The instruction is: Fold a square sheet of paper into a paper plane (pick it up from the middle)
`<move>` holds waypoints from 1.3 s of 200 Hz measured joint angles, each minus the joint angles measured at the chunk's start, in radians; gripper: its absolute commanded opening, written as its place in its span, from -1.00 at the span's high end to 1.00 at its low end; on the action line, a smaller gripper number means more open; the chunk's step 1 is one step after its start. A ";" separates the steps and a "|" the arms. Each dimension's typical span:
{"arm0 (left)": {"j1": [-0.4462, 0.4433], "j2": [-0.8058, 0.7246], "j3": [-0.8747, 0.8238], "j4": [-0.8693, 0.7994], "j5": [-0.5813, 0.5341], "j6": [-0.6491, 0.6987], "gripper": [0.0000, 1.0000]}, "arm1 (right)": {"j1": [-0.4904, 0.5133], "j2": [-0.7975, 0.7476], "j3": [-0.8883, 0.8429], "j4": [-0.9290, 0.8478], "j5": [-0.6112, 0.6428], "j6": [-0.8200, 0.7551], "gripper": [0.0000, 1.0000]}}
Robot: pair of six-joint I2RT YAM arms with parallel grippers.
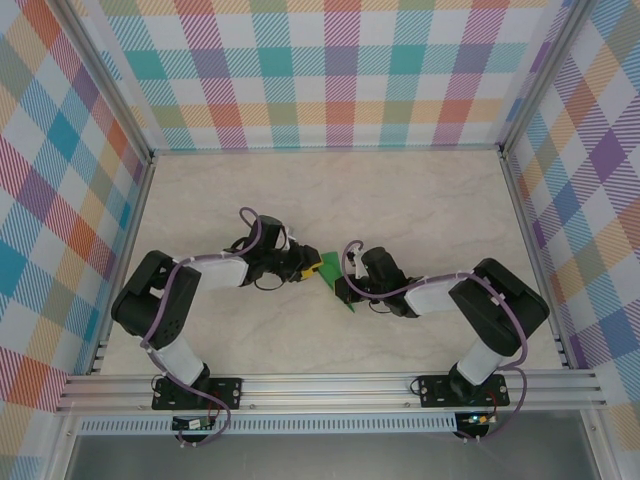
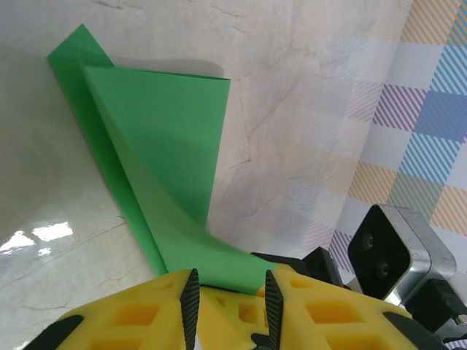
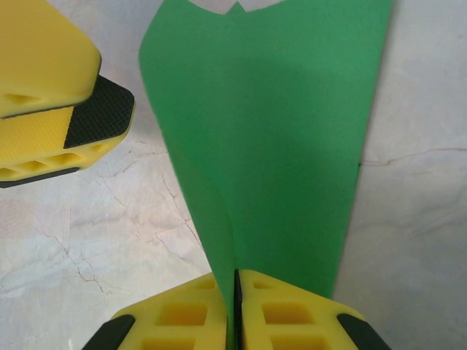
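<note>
The pale marbled table (image 1: pixel 420 200) carries everything, with the left arm (image 1: pixel 170 300) and right arm (image 1: pixel 490 310) reaching in from either side to meet at its middle. Between their tips is the square sheet of paper (image 1: pixel 338 278), green side out. It is partly folded over on itself, one flap curving up off the table in a loose bend, not pressed into a crease. In the top view its long axis runs roughly near to far, tilted a little, with the left arm's tool on its left and the right arm's at its near right end. The right one is on it, the left a little short of it.

The right gripper (image 3: pixel 235 292) is clenched on the sheet's end, the jaws meeting with the green layers pinched between them and the paper fanning away ahead.

The left gripper (image 2: pixel 230 295) stands partly parted. The folded sheet lies just beyond its black pads (image 2: pixel 190 302), which do not look pressed on it. I judge the next move to be a pinch there.
</note>
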 measured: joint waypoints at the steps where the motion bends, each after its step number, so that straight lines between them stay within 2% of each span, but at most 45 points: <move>1: 0.000 0.002 0.000 0.003 0.001 -0.001 0.43 | 0.000 0.000 0.000 0.000 -0.001 0.001 0.75; 55: -0.018 0.048 -0.001 0.042 0.028 0.000 0.50 | -0.018 0.016 0.000 -0.003 -0.038 0.043 0.64; 155: -0.033 0.119 0.023 0.058 0.046 0.000 0.55 | -0.035 0.028 0.013 -0.019 -0.076 0.069 0.66; 260: -0.037 0.137 0.042 0.058 0.045 0.008 0.58 | -0.040 0.024 0.050 -0.102 -0.104 0.095 0.55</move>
